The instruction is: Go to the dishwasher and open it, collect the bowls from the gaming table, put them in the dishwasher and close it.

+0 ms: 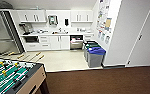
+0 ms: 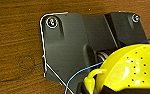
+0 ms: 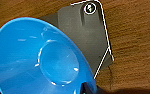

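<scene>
Dishwasher (image 1: pixel 76 42) stands at about twelve o'clock in the head view, built under the white counter (image 1: pixel 56 33) of the kitchenette, its steel door lowered partway and a rack with something pale pink showing above it. Grey bins with green (image 1: pixel 91 45) and blue (image 1: pixel 97 51) lids stand at its four o'clock, and a table-football table (image 1: pixel 13 77) fills the seven o'clock corner. In the right wrist view a glossy bright blue bowl (image 3: pixel 38 62), round with a shallow inner well, sits large over brown wood grain; whether that pincer grips it cannot be told. In the left wrist view a yellow perforated bowl (image 2: pixel 131 68) with a small loop handle lies close; its pincer's opening cannot be told either.
</scene>
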`<state>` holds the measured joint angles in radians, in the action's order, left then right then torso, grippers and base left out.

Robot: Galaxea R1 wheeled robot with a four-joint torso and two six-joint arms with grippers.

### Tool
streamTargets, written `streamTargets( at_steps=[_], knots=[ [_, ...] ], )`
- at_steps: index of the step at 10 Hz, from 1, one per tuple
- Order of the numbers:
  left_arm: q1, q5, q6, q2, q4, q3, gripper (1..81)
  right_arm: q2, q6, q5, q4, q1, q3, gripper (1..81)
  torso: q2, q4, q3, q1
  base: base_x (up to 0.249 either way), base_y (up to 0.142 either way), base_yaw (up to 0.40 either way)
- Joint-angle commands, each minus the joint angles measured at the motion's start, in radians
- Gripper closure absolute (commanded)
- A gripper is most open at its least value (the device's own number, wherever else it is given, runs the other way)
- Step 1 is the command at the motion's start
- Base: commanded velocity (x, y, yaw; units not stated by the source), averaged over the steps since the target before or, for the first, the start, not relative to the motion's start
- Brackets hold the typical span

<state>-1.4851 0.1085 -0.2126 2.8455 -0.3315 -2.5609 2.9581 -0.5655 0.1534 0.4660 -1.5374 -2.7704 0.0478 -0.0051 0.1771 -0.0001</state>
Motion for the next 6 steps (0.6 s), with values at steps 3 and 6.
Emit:
streamTargets(
  at_steps=[3,6],
  knots=[
    [0.035,-0.046,-0.001,-0.017,0.000,0.002,81.1,-0.014,0.001,-0.044,0.007,0.029,-0.001,81.1,0.000,0.000,0.000,0.000,0.161,0.000,0.000],
    [0.035,-0.046,-0.001,-0.015,0.000,0.002,81.1,-0.012,0.001,-0.044,0.007,0.027,0.000,81.1,0.000,0.000,0.000,0.000,0.167,0.000,0.000]
  ],
)
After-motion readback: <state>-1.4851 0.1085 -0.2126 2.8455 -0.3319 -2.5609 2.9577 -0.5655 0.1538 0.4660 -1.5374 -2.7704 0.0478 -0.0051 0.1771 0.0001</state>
